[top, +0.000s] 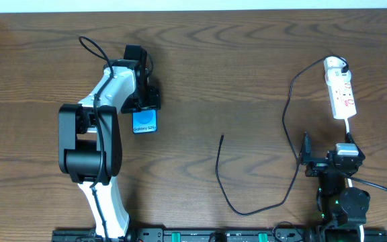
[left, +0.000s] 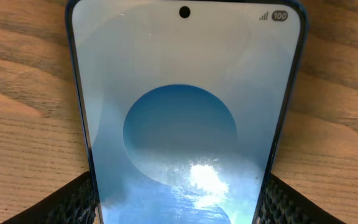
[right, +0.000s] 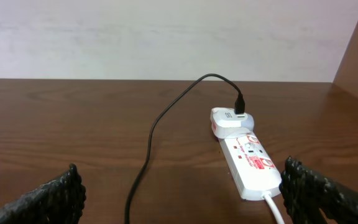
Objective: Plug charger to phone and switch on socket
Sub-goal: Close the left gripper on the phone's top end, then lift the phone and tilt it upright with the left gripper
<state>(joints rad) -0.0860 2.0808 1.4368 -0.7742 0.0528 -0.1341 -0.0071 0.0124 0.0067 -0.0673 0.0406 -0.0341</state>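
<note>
The phone (top: pixel 144 122) lies on the wooden table with its blue screen up and fills the left wrist view (left: pixel 179 124). My left gripper (top: pixel 144 105) has a finger against each long edge of the phone, shut on it. The white socket (top: pixel 341 94) lies at the far right, and also shows in the right wrist view (right: pixel 250 162). The charger's white adapter (right: pixel 229 120) is plugged into its far end. The black charger cable (top: pixel 218 175) loops across the table to a loose plug tip (top: pixel 222 136) near the centre. My right gripper (top: pixel 328 160) is open and empty, just short of the socket.
The socket's white cord (top: pixel 349 128) runs back toward my right arm. The charger cable passes between my right fingers in the right wrist view (right: pixel 151 143). A pale wall stands beyond the table's far edge.
</note>
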